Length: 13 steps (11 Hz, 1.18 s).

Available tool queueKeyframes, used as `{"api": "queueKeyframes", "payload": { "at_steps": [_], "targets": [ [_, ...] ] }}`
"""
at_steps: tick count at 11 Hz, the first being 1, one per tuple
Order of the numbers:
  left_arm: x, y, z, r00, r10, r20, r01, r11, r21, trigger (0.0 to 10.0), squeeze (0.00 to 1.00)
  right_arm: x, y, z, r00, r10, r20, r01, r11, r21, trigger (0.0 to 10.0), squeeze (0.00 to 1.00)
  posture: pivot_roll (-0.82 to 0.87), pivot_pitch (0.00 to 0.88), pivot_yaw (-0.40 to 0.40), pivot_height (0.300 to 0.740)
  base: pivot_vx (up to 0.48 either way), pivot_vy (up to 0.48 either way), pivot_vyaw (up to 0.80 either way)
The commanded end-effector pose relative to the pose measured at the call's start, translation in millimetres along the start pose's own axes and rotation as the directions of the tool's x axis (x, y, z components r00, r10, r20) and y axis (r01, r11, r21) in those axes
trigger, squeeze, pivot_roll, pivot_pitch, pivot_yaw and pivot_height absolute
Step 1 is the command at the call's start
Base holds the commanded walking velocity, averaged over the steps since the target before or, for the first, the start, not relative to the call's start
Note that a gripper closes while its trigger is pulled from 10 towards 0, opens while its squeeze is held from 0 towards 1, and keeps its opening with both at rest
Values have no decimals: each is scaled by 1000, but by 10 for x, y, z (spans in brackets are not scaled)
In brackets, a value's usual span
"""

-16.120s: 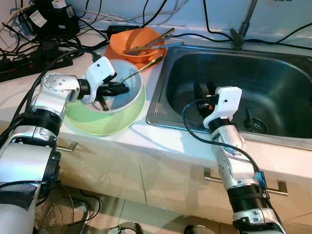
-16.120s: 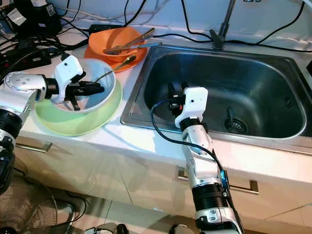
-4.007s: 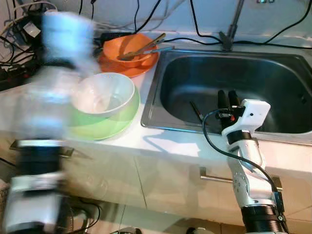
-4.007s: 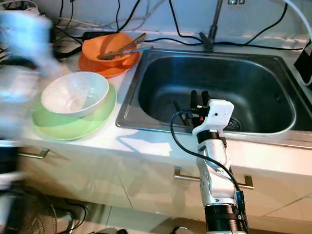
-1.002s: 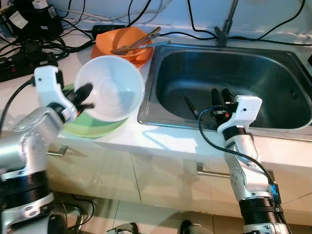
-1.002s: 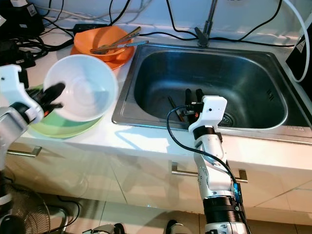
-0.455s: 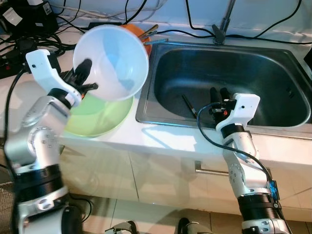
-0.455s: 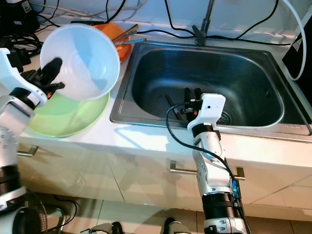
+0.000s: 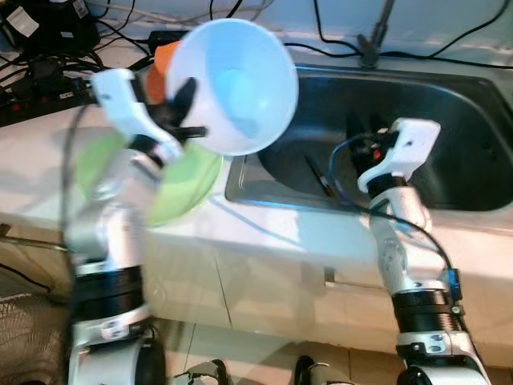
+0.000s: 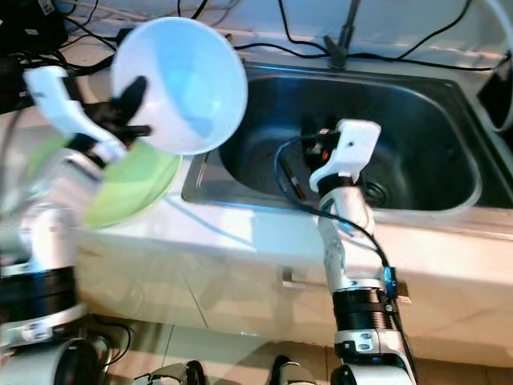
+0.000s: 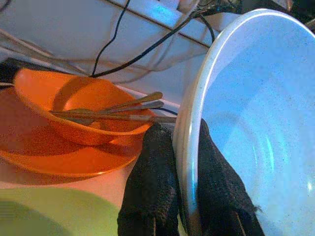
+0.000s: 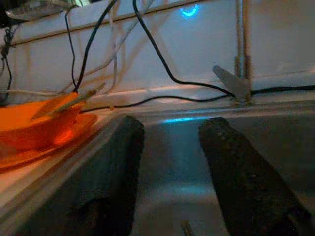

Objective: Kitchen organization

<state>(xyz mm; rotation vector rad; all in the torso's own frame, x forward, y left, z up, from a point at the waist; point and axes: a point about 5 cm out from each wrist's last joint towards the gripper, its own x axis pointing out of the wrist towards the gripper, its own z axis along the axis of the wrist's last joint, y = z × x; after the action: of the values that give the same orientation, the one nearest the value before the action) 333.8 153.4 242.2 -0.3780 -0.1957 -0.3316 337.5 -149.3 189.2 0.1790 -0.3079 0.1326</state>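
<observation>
The left wrist view showed what the head views could not: the two black fingers of the left hand pinched the rim of the white bowl, one finger outside and one inside. Behind it stood an orange bowl on an orange plate, with several metal utensils lying across the bowl. A corner of the green plate showed below.

From the head views, the white bowl was held up in the air, tipped on its side with its opening facing the camera, above the tabletop edge next to the steel sink. It looked smooth, pale and empty inside. The green plate lay on the tabletop beneath it.

The right hand hung over the sink's near rim, its fingers spread apart and holding nothing. A thin dark utensil lay in the basin just beside it. The right wrist view looked across the basin to the faucet base and cables along the wall.
</observation>
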Motion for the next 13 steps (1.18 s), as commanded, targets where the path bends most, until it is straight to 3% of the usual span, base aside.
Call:
{"api": "queueKeyframes", "payload": {
  "at_steps": [1, 3, 4, 6, 8, 9, 11, 13],
  "targets": [
    [46, -79, 52, 999, -21, 34, 20, 1000, 23, 10000, 0, 30, -1, 98, 1000, 9, 24, -9, 1000, 13, 10000, 1000, 18, 63, 35, 740, 0, 0, 0],
    [123, -202, -36, 999, -45, 22, 44, 997, 64, 10000, 0, 34, -48, 204, 999, 23, 45, -24, 999, 22, 10000, 0, 7, 31, 50, 740, 0, 0, 0],
    [162, -240, -50, 999, -46, 12, 45, 994, 97, 10000, 0, 41, -129, 297, 998, 5, 65, -12, 995, 98, 10000, 0, 4, 26, 54, 740, 0, 0, 0],
    [219, -271, -58, 999, -39, 16, 37, 991, 131, 10000, 0, 48, -141, 390, 996, 35, 85, -51, 981, 190, 10000, 0, -3, 35, 55, 740, 0, 0, 0],
    [252, -289, -87, 999, -36, 15, 33, 988, 148, 10000, 0, 16, -96, 413, 991, 98, 88, -118, 957, 263, 10000, 0, -6, 42, 57, 740, 0, 0, 0],
    [275, -324, -114, 999, -49, 10, 47, 986, 163, 10000, 0, -38, 21, 419, 974, 210, 88, -227, 924, 307, 10000, 0, -6, 49, 57, 740, 0, 0, 0],
    [306, -410, -144, 997, -82, 9, 80, 982, 172, 10000, 0, -86, 158, 373, 951, 300, 67, -306, 895, 326, 10000, 0, -3, 53, 56, 740, 0, 0, 0],
    [329, -486, -156, 993, -115, 21, 110, 980, 168, 10000, 0, -120, 192, 306, 941, 338, 29, -328, 885, 330, 10000, 0, 0, 55, 52, 740, 0, 0, 0]
  ]
}}
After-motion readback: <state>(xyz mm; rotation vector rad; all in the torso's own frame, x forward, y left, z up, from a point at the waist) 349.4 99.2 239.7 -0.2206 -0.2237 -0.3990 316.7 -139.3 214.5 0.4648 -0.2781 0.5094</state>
